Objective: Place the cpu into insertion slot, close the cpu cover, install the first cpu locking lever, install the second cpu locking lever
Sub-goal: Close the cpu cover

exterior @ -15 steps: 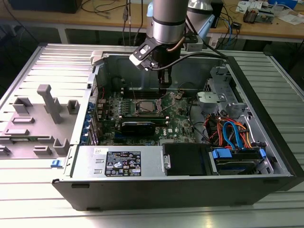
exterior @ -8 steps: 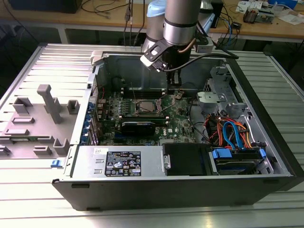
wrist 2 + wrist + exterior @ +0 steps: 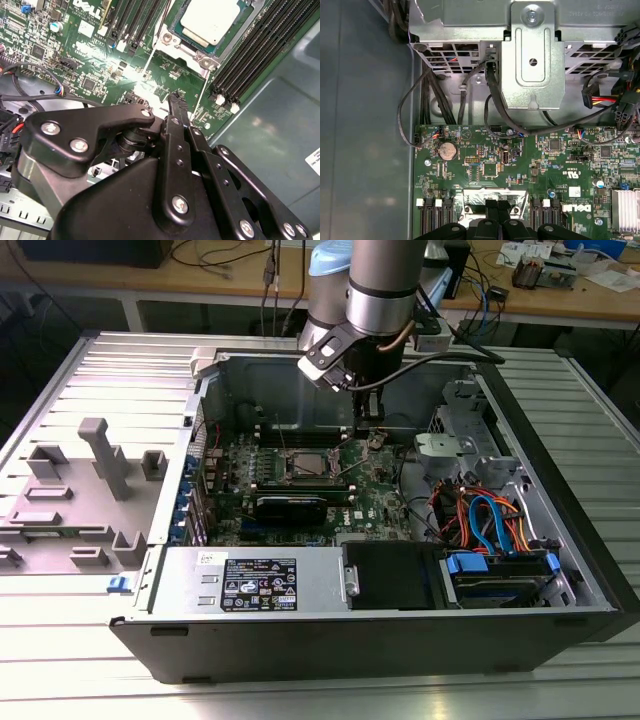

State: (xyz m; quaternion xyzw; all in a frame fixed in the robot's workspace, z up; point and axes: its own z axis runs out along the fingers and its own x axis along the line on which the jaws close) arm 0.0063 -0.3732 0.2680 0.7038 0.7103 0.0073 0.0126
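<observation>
The cpu point(image 3: 209, 19), a square chip with a silver top, lies in the insertion slot point(image 3: 303, 466) on the green board inside the open computer case. The cpu cover point(image 3: 186, 50), a silver frame, seems to lie flat around the chip. Two thin wire levers point(image 3: 150, 62) point(image 3: 201, 95) run out from the socket's corners towards my gripper. In the exterior view my gripper point(image 3: 368, 438) hangs just to the socket's right, low over the board. Both wrist views show the gripper point(image 3: 176, 96) point(image 3: 497, 204) with its black fingers shut together, nothing between them, its tips close by the socket's edge.
Black memory slots point(image 3: 250, 55) flank the socket. A long black heatsink block point(image 3: 290, 508) lies in front of it. A metal drive cage point(image 3: 532, 60) and bundled cables point(image 3: 490, 520) fill the case's right side. A grey fixture point(image 3: 90, 480) stands outside on the left.
</observation>
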